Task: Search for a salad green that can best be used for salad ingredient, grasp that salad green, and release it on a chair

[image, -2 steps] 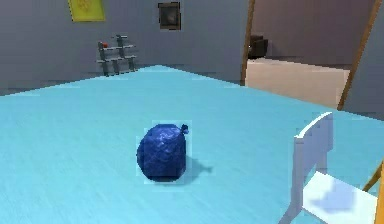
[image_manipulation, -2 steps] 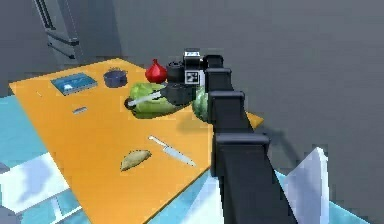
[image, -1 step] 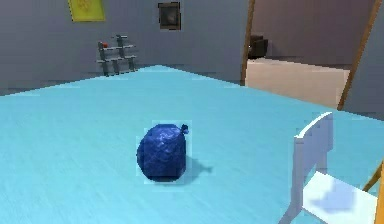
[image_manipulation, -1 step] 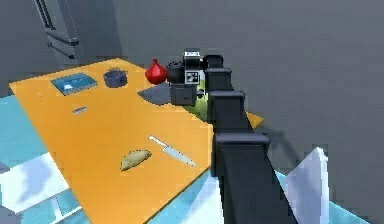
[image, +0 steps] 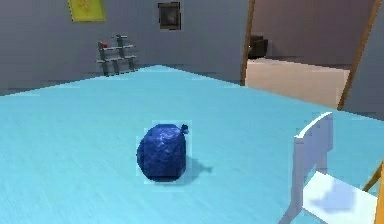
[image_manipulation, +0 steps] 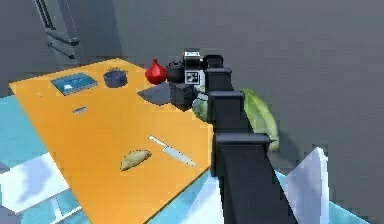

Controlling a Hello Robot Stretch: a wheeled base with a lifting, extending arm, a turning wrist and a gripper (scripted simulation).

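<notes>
A rounded green leafy thing, likely the salad green (image_manipulation: 258, 118), shows just right of my dark arm (image_manipulation: 245, 170), which hides part of it. It is near the far edge of the orange table (image_manipulation: 110, 125). My gripper (image_manipulation: 176, 92) reaches over that table beside the white marker squares (image_manipulation: 195, 58). Its far end has a dark flat thing (image_manipulation: 153, 95) on the tabletop right at it, so I cannot tell whether it holds anything. A white chair (image: 322, 172) stands at the forward view's right, and its white back (image_manipulation: 312, 180) appears at the arm side view's lower right.
On the table lie a red drop-shaped thing (image_manipulation: 156, 72), a dark bowl (image_manipulation: 114, 76), a blue flat thing (image_manipulation: 72, 84), a knife (image_manipulation: 172, 151) and a yellowish lump (image_manipulation: 135, 159). A dark blue sack (image: 163, 152) sits on the light blue floor ahead. A doorway (image: 300, 60) opens at the back right.
</notes>
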